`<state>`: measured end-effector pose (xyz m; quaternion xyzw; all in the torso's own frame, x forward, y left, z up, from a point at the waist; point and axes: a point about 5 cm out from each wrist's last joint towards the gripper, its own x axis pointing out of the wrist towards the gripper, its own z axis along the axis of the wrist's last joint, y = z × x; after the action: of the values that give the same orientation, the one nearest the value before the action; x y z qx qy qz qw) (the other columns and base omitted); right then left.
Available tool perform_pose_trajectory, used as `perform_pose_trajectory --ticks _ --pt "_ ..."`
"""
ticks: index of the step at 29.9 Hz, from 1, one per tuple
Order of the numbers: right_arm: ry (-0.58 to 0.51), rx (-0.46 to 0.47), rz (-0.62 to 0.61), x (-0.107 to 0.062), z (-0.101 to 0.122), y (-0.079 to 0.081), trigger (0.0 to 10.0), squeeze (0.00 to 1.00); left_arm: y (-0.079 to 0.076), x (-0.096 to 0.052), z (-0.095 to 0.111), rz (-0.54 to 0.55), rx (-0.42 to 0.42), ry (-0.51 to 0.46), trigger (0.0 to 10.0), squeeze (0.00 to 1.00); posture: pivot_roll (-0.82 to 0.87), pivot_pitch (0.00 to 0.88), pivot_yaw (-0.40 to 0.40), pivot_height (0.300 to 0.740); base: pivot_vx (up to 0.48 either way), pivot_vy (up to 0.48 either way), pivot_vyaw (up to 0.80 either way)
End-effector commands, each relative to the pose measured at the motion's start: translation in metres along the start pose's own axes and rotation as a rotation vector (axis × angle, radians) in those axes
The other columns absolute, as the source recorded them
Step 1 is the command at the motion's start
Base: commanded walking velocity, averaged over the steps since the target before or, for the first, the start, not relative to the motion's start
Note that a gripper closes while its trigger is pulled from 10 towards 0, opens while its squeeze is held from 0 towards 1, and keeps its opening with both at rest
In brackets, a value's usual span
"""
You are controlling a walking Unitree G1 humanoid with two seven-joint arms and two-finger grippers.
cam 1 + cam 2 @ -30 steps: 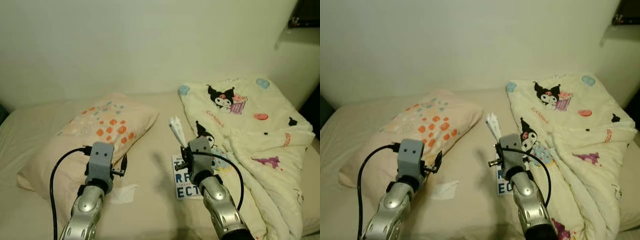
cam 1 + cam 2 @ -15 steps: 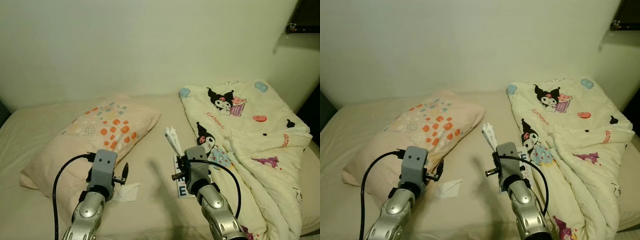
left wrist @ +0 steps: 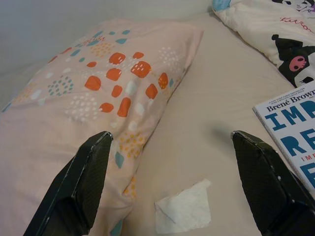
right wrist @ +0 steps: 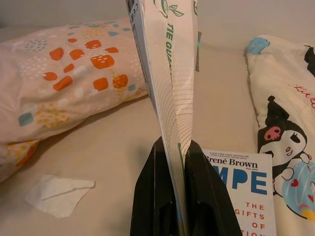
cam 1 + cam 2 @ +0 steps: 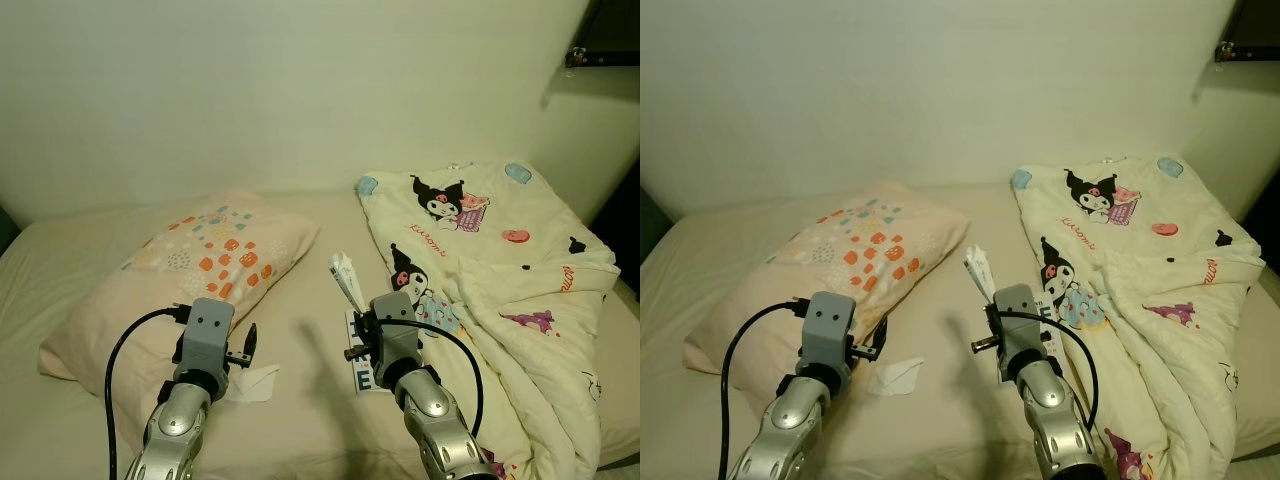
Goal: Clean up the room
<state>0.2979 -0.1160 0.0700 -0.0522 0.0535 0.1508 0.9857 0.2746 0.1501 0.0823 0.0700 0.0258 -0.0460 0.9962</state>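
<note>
Beige bed sheet (image 5: 300,400) against a pale wall is taking up most of the head views, with a dotted pillow (image 5: 190,270) on the robot's left and a cartoon-print quilt (image 5: 500,270) bunched on its right. Compared with a second ago, the whole scene is sitting in nearly the same place, so the camera is staying about still; the wrapper is staying up off the bed in the grip throughout, which I am reading as one item of litter already collected and being carried. Right gripper (image 4: 172,162) is pinching a flattened white wrapper (image 4: 167,73) with green lettering, upright between closed fingers, above the sheet between pillow and quilt. Left gripper (image 3: 167,162) is hovering with fingers spread wide and empty, a crumpled white tissue (image 3: 184,209) lying on the sheet just ahead of it, beside the pillow's edge. A blue-and-white book (image 4: 238,196) is lying flat near the quilt, partly blocked by the right arm in the head views and cut off at the frame edge in both wrist views. Wrapper text is not fully legible.
</note>
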Motion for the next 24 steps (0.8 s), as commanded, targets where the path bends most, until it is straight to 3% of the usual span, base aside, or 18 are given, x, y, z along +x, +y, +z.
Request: perform_pose_trajectory --ticks 1,24 --pt "0.014 0.023 0.004 -0.0022 -0.0048 0.0017 10.0 0.00 0.0014 -0.0028 -0.0057 0.001 0.018 0.016 10.0 0.00 -0.04 0.071 0.023 0.740 0.000 0.000 -0.80" --pt "0.016 0.041 0.014 -0.0007 -0.0039 0.0047 10.0 0.00 0.0031 -0.0043 -0.0035 0.013 0.038 -0.003 10.0 0.00 -0.03 0.075 0.014 0.740 0.000 0.000 -0.80"
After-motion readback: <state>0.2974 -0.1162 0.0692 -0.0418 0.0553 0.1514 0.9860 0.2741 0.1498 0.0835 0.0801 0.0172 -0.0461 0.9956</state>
